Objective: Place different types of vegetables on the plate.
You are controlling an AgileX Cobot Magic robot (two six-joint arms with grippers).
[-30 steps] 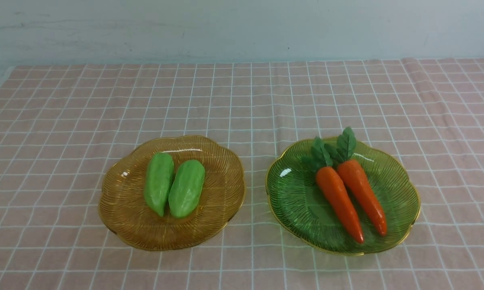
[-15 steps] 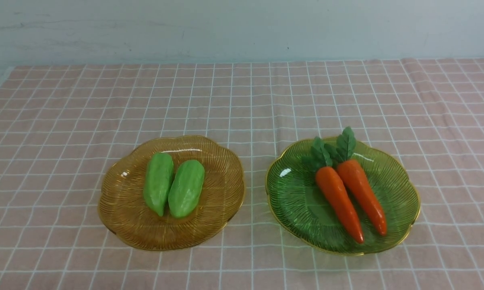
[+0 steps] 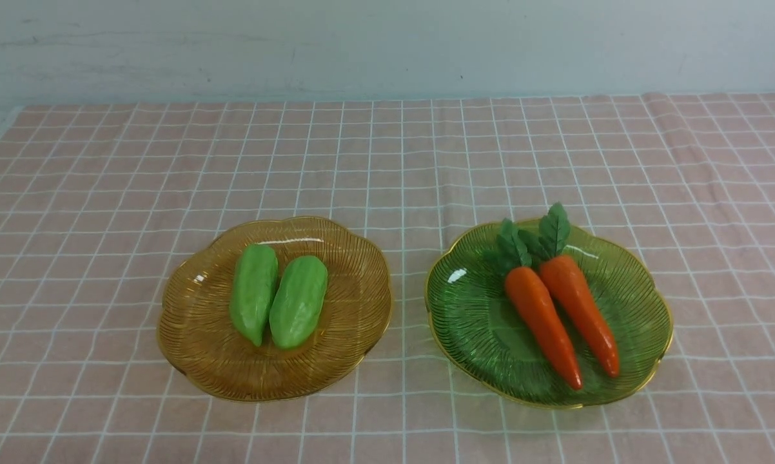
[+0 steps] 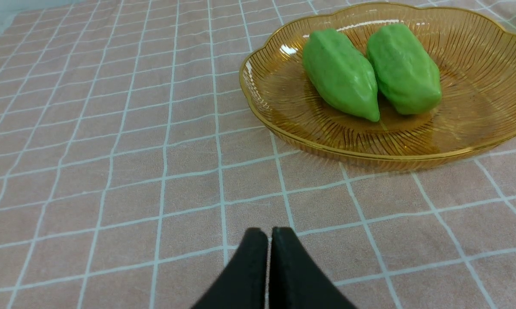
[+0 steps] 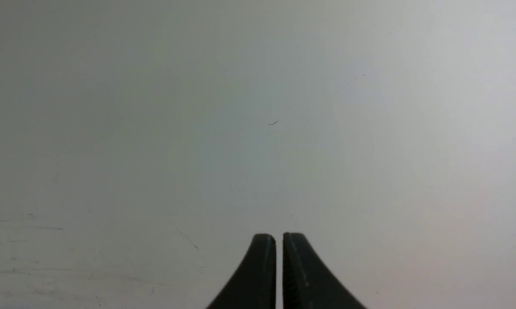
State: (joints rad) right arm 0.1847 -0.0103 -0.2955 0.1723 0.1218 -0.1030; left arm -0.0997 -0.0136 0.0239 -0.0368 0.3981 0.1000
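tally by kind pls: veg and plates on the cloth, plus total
Green gourds: 2, left gourd and right gourd, on the amber plate
Carrots: 2, left carrot and right carrot, on the green plate
Plates: 2
Total: 6

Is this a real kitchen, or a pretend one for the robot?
Probably a pretend setup, a test table. A pink checked tablecloth against a bare pale wall holds only an amber plate of shiny toy gourds and a green plate of toy carrots.
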